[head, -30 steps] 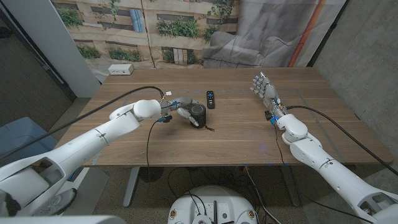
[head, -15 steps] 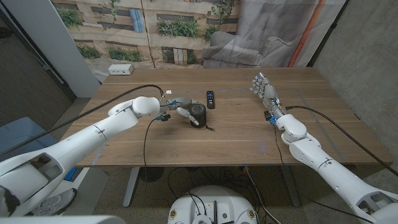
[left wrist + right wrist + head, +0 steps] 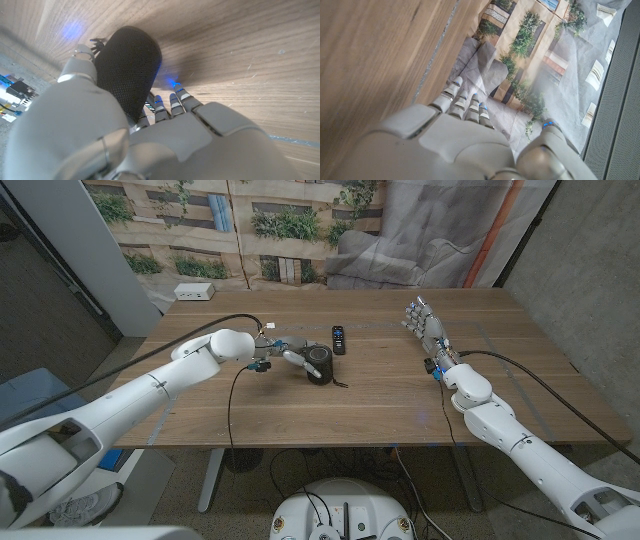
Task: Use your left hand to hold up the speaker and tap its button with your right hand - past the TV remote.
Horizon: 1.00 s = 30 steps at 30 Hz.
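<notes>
The speaker (image 3: 318, 365), a black mesh-covered cylinder, stands near the table's middle with a short cord trailing from its base. My left hand (image 3: 286, 356) reaches it from the left and is open around it. In the left wrist view my thumb lies on one side of the speaker (image 3: 127, 75) and my fingers (image 3: 170, 102) on the other. The black TV remote (image 3: 338, 339) lies just beyond the speaker. Far to the right my right hand (image 3: 426, 326) stands with its fingers apart and pointing level toward the far edge, holding nothing.
A white box (image 3: 194, 292) sits at the table's far left corner. A printed backdrop and grey drapes hang behind the far edge. Bare wood (image 3: 380, 390) stretches between the speaker and my right hand.
My left arm has swung a little farther across the table while its hand stays around the speaker. The right hand has not moved.
</notes>
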Motion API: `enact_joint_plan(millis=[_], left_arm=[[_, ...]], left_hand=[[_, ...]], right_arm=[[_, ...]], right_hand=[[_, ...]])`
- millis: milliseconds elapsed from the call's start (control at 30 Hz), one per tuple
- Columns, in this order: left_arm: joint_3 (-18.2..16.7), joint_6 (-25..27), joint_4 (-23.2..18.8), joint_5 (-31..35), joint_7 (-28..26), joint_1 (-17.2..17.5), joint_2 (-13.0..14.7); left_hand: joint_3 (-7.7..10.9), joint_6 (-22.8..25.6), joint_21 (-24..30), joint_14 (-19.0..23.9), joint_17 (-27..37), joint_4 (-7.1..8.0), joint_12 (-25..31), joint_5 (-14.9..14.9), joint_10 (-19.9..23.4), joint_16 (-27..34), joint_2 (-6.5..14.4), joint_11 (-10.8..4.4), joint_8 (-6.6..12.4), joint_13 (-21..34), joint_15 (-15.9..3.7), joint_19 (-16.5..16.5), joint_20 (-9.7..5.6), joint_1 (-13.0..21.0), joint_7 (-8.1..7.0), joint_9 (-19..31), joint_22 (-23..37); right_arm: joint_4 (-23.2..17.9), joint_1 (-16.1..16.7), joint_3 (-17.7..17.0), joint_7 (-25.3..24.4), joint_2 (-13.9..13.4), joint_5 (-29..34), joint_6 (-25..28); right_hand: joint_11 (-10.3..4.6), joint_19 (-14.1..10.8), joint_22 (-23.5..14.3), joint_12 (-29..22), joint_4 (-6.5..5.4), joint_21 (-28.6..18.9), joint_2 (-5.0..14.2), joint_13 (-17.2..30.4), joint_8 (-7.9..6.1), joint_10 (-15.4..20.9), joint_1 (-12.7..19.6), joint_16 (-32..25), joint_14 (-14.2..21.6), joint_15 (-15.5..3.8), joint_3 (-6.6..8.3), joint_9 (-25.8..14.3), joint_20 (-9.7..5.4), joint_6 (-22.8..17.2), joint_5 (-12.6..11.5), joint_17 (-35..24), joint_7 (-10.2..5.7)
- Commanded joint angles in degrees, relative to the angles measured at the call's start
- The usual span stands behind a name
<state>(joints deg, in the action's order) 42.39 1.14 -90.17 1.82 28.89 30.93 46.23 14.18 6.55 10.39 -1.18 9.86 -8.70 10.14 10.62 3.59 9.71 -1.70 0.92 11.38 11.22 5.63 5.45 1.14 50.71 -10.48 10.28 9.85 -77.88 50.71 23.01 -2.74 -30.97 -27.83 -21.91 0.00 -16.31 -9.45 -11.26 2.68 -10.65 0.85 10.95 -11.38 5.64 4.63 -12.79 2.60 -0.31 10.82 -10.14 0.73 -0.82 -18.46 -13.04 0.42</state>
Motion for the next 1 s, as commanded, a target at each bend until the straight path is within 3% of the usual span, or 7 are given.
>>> enact_joint_plan(millis=[33,400,733,1000], left_arm=[[0.74,-1.84,1.67,-0.42,3.98,-2.3,0.2],[1.26,-2.97,1.66,-0.19,8.25,-4.24,0.82],[1.65,-3.31,2.25,-0.02,11.63,-5.68,1.38],[0.78,-2.21,0.41,-0.08,12.86,-5.53,3.22]], left_hand=[[-0.48,-2.56,-0.25,-2.03,0.02,-0.14,-0.03,-0.09,-2.23,-0.08,-0.89,0.59,-0.56,-0.15,0.3,-1.63,0.03,0.03,0.29,0.07,0.01],[-0.92,-7.67,-0.38,-6.51,0.05,-0.1,0.0,-0.37,-7.01,-0.11,-1.46,1.58,-0.83,-0.47,0.44,-5.69,-0.54,-0.95,1.19,0.04,-0.06],[-1.76,-13.96,-0.35,-10.91,0.09,-0.01,-0.06,-0.3,-12.46,-0.01,-2.75,3.27,-0.9,-0.6,1.35,-9.85,0.07,-2.55,5.01,0.01,-0.05],[-1.84,-15.34,-0.48,-12.79,0.11,0.06,-0.05,-0.15,-14.52,-0.03,-2.81,4.26,-0.65,-0.62,2.41,-12.26,0.79,-2.97,6.64,-0.02,-0.02]], right_arm=[[0.37,-0.27,0.22,-0.34,0.34,0.28,0.01],[0.75,-0.6,0.55,-0.78,0.83,0.6,0.2],[0.4,-0.74,0.83,-1.28,0.89,1.19,0.5],[0.67,-1.29,1.33,-1.2,1.38,1.55,0.5]], right_hand=[[-0.08,-0.16,-0.1,-0.09,0.13,-0.05,0.28,0.08,0.34,0.35,-0.04,-0.01,0.1,0.25,-0.03,0.01,-0.06,-0.44,0.09,-0.13,-0.3],[-0.06,-0.14,-0.11,-0.05,0.15,-0.03,0.33,0.08,0.37,0.32,-0.05,0.02,0.11,0.21,-0.06,0.01,-0.06,-0.45,0.11,-0.12,-0.31],[0.01,-0.15,-0.11,-0.05,0.19,-0.03,0.38,0.09,0.41,0.39,-0.03,0.03,0.16,0.17,-0.08,0.01,-0.03,-0.42,0.13,-0.11,-0.26],[-0.01,-0.16,-0.11,-0.04,0.25,-0.03,0.38,0.09,0.42,0.39,0.01,0.07,0.16,0.3,-0.11,0.01,-0.03,-0.43,0.16,-0.08,-0.29]])
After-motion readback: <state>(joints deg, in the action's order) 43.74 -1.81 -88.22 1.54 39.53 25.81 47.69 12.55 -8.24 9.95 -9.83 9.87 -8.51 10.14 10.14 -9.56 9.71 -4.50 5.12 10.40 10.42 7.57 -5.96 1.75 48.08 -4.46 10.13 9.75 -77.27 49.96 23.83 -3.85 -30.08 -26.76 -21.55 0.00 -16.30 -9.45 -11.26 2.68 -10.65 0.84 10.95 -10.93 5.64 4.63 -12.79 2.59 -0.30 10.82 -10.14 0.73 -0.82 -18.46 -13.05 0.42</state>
